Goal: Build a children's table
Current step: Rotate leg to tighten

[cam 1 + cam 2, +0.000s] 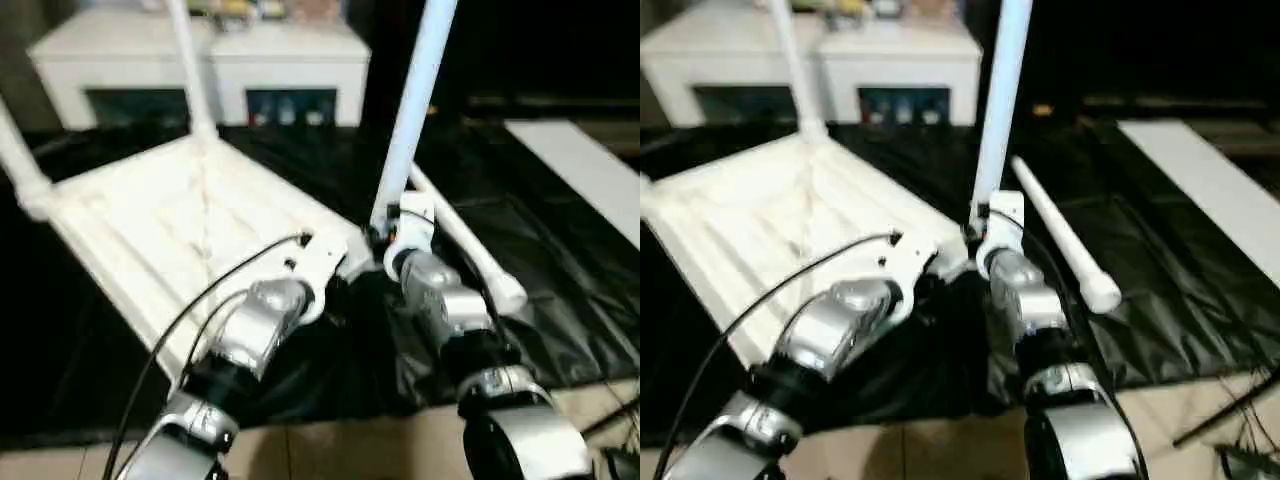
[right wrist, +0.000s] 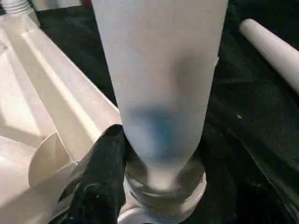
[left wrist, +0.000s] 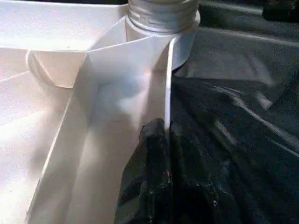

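Tabletop (image 1: pixel 180 230), white ribbed plastic, lay upside down on black-draped work table (image 1: pixel 560 270); looked light, stiff, slick. Left gripper (image 3: pixel 161 154) pinched its rim; right gripper (image 1: pixel 385 240) held upright white tapered leg (image 1: pixel 410 110) low near socket, best hold there.

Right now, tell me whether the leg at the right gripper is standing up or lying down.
Standing up. The leg rises steeply from the corner socket of the upturned tabletop, with the right gripper around its base. Another leg lies on the black cloth.
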Motion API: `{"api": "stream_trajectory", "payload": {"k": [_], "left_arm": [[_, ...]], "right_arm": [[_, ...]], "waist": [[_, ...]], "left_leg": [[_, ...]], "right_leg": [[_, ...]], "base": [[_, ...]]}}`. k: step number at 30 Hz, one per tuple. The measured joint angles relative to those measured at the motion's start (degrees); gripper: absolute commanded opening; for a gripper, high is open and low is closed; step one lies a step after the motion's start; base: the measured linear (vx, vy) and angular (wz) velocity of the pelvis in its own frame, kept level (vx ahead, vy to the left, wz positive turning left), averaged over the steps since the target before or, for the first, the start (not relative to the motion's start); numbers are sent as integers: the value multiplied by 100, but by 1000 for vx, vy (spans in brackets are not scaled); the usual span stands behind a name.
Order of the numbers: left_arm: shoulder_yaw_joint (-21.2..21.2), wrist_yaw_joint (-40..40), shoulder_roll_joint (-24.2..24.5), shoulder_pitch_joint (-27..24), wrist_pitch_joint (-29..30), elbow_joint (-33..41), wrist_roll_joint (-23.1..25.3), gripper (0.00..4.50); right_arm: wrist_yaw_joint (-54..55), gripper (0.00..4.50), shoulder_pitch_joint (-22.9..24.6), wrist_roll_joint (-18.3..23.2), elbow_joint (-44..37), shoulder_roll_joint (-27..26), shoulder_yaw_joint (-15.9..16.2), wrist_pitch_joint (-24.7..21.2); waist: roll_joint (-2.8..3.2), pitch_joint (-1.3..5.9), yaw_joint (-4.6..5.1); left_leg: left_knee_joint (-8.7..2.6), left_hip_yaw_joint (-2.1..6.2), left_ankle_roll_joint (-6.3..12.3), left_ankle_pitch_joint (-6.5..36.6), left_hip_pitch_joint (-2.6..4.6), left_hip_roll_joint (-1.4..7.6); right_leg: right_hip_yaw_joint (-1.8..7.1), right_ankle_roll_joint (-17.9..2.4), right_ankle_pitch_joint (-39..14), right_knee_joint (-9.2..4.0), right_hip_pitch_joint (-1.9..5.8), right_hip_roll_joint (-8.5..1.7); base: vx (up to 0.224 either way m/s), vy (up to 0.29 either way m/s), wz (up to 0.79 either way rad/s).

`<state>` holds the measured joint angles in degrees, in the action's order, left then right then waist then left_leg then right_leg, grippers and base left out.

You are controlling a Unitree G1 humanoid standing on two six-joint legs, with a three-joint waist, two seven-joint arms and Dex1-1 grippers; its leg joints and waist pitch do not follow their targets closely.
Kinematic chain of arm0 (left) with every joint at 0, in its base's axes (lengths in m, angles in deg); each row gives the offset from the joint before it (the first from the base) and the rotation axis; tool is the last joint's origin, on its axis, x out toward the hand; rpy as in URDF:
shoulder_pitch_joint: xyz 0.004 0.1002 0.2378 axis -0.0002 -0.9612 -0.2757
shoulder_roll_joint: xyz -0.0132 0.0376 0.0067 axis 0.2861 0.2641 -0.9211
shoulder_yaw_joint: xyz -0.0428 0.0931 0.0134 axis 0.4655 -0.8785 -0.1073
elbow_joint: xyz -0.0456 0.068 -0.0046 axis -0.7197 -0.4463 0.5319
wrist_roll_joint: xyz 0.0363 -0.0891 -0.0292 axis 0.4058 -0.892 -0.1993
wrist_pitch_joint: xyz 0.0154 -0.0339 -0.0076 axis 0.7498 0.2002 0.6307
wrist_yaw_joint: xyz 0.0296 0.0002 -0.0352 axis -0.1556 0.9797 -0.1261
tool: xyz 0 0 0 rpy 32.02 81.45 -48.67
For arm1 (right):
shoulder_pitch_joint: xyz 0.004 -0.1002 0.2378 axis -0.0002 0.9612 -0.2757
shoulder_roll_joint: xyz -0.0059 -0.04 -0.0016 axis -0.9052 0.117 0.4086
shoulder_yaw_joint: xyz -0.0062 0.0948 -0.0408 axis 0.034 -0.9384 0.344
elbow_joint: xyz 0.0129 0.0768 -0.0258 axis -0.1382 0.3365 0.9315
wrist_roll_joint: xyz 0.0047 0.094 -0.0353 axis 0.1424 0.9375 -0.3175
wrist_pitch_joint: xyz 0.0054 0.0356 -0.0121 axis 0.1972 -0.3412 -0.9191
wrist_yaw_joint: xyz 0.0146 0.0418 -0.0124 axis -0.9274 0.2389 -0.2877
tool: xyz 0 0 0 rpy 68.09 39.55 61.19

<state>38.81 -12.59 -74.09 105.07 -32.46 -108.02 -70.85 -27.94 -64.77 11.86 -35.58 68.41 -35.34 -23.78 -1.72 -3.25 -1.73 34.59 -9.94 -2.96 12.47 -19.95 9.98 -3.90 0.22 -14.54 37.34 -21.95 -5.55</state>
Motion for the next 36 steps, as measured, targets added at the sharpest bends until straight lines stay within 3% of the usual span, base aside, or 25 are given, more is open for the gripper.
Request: {"api": "stream_trajectory", "payload": {"k": [1,2,4,9,13,15,17,20,24,28,36], "left_arm": [[-49,32,63,-12,1,90,14,0],[-87,97,146,-46,17,229,15,0],[-99,140,293,-63,21,355,52,0],[-200,706,866,-289,-61,893,37,0],[-372,1498,1498,-515,-246,1404,-66,0],[-348,1874,1910,-622,-350,1567,-131,0],[-335,2354,2366,-677,-476,1672,-229,0],[-336,2891,2704,-805,-642,1779,-322,0],[-452,3615,2990,-984,-750,2042,-570,0],[-639,3788,2937,-985,-747,2133,-624,0],[-649,3822,2970,-988,-747,2135,-619,0]], "right_arm": [[-76,270,5,-5,-39,16,10,36],[-218,270,78,-1,-142,43,38,91],[-407,289,154,0,-258,36,84,106],[-1058,320,678,-17,-1081,464,532,-170],[-2118,320,1241,3,-2364,1387,1035,-631],[-2781,320,1580,94,-2827,2025,1028,-740],[-3656,320,1947,297,-3227,2503,1041,-632],[-4507,320,2209,504,-3505,2794,1176,-402],[-5202,320,2187,607,-3520,3055,1369,-216],[-5364,320,2081,539,-3452,3058,1485,-127],[-5548,320,1732,273,-2916,2872,1699,282]], "waist": [[69,24,-52],[82,39,-64],[66,45,-28],[83,32,-16],[97,24,-95],[106,22,-151],[116,24,-160],[136,26,-121],[170,21,-187],[170,14,-271],[162,17,-193]], "left_leg": [[-15,132,-59,-43,-34,-1],[-57,183,-150,-216,-79,25],[-24,168,-153,-281,-122,31],[-122,158,-159,-280,-134,47],[-120,135,-159,-282,-180,107],[-114,117,-146,-272,-187,108],[-114,111,-134,-265,-189,110],[-117,97,-131,-261,-188,110],[-107,91,-132,-263,-169,113],[-106,-11,-131,-263,-140,152],[-89,-17,-129,-264,-136,147]], "right_leg": [[-91,2,10,-20,-25,11],[-151,-32,108,-57,-57,42],[-144,-61,390,-82,-95,41],[-158,-84,416,-163,-141,63],[-161,-118,446,-242,-143,112],[-150,-111,441,-259,-141,112],[-149,-112,441,-275,-139,111],[-141,-114,445,-283,-136,110],[-137,-120,453,-283,-117,109],[-88,-113,449,-280,-86,109],[-58,-90,449,-267,-89,113]], "base": [[86,-32,-32],[86,-32,-32],[0,0,0],[0,0,0],[0,0,0],[0,0,0],[0,0,0],[0,0,0],[0,0,0],[0,0,0],[0,0,0]]}}
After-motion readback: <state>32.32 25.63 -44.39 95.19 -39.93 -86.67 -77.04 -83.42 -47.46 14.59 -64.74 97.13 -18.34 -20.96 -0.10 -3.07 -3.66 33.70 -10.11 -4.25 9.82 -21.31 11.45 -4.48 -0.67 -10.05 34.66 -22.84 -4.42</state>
